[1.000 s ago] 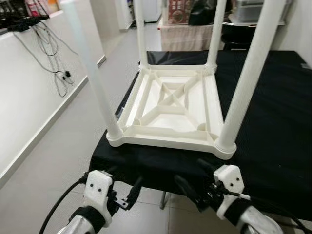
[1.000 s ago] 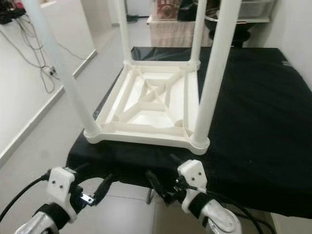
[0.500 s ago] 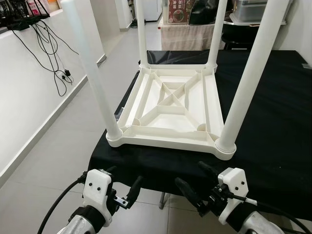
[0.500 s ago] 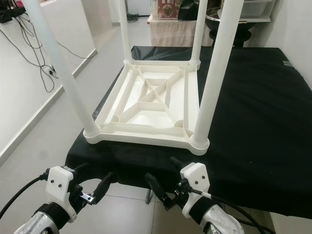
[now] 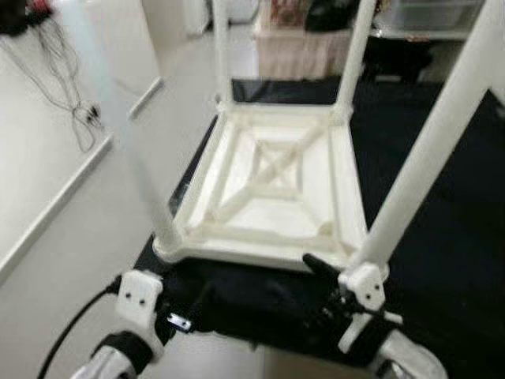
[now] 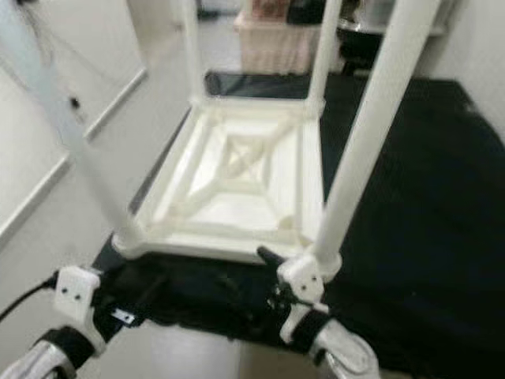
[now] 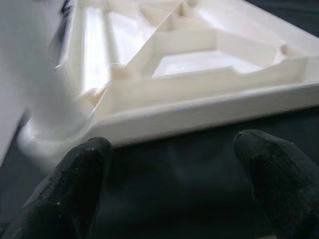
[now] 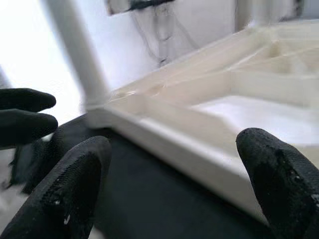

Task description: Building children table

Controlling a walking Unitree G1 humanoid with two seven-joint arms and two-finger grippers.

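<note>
At the black bench's [image 5: 442,237] near edge, your left gripper [image 7: 174,184] and right gripper [image 8: 174,184] hover spread wide by the upturned white table [image 5: 272,197].

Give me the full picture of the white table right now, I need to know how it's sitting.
The white table looks like cream plastic and lies upside down on the black cloth, top flat against it. Its underside shows a raised rim and crossed ribs. Four round legs stand straight up, one at each corner. The right claw is open at the near right corner; the left claw is open facing the near edge.
</note>
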